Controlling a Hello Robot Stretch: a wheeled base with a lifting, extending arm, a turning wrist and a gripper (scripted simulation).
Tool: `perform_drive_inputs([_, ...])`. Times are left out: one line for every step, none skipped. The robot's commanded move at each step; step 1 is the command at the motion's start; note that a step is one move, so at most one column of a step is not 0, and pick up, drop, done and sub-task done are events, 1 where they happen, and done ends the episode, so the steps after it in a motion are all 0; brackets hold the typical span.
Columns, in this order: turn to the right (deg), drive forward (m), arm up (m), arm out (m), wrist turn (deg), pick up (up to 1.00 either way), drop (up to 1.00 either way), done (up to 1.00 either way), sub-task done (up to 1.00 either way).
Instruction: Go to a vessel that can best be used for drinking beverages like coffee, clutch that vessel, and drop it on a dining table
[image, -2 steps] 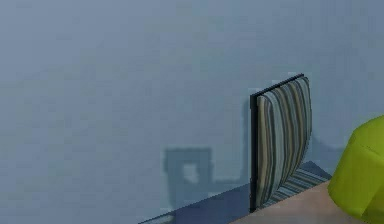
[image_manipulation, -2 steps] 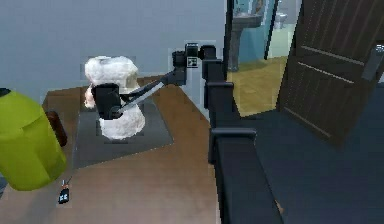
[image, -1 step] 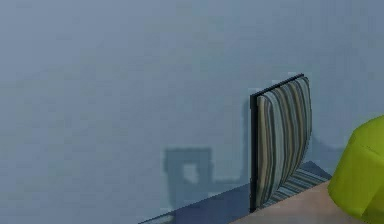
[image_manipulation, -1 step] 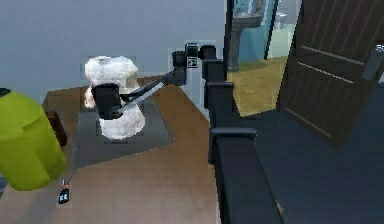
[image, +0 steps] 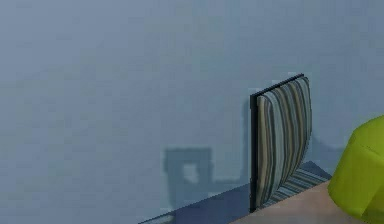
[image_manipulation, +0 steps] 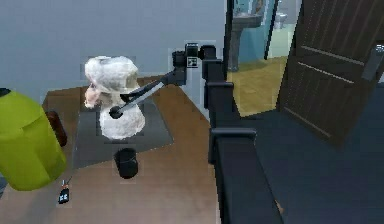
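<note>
Collision threatens: the end effector (image_manipulation: 119, 109), holding something or nothing, I cannot tell, could knock the white bust (image_manipulation: 108, 78) and miss the dark mug (image_manipulation: 127, 163) near it

The table (image_manipulation: 185, 185) is brown. On it stand a white statue (image_manipulation: 112, 95) and a small black cup (image_manipulation: 126, 162). At the table, a chair (image: 285, 140) has brown, grey and cream stripes.

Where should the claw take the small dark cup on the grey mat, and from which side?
Probably around the round wall of the dark cup, coming down from above: it stands upright, no handle can be made out, and the white bust stands close behind it.
</note>
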Motion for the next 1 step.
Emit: perform_drive_inputs([0.0, 0.00, 0.02, 0.00, 0.0, 0.00, 0.00, 0.00, 0.00])
